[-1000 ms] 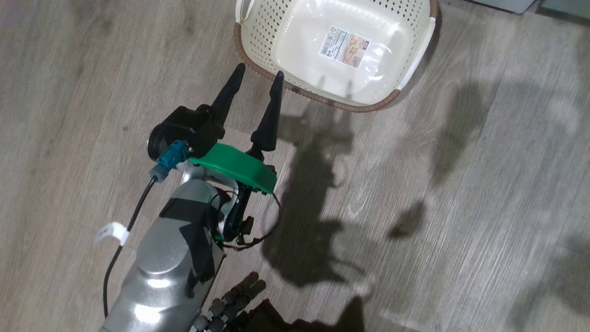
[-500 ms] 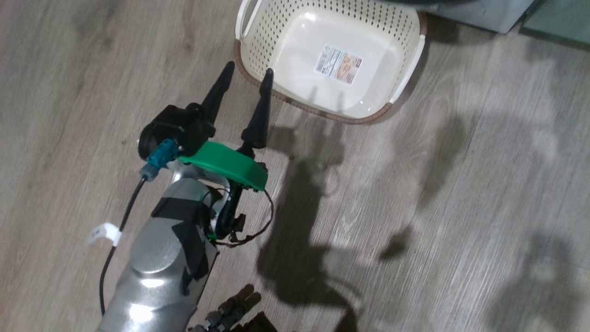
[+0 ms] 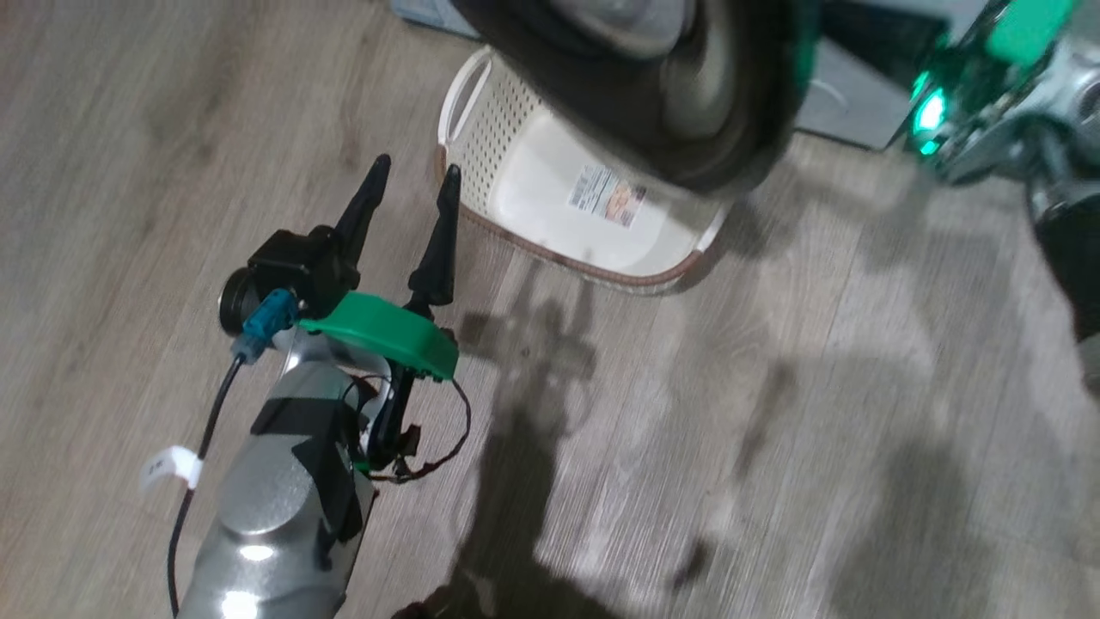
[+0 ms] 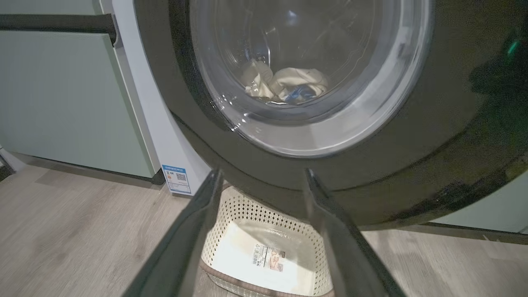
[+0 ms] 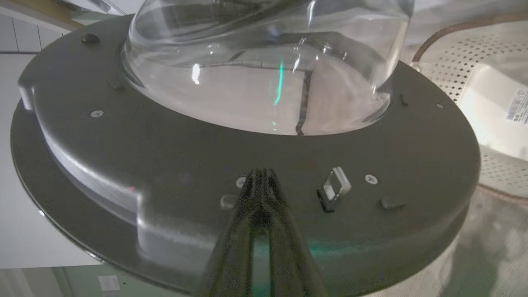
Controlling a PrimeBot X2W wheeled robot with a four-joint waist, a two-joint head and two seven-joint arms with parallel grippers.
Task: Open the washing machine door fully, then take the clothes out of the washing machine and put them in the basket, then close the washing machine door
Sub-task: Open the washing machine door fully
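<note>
My left gripper (image 3: 417, 165) hangs with its fingers spread wide and empty, just beside the basket (image 3: 559, 258), which sits on the grey wood-plank floor (image 3: 773, 430). My right gripper (image 5: 260, 172) has its fingers pressed together on nothing, tips at the inner face of the washing machine door (image 5: 165, 165), near its latch (image 5: 336, 187). That door stands open over the basket. Beyond the basket, seen through the door's glass, the clothes (image 4: 288, 82) lie inside the washing machine (image 4: 140, 90). A sage-green cabinet (image 4: 62, 103) stands beside the machine.

Text on the basket (image 3: 479, 129) sticker (image 3: 607, 195) and blue label (image 4: 177, 180) is unreadable.
</note>
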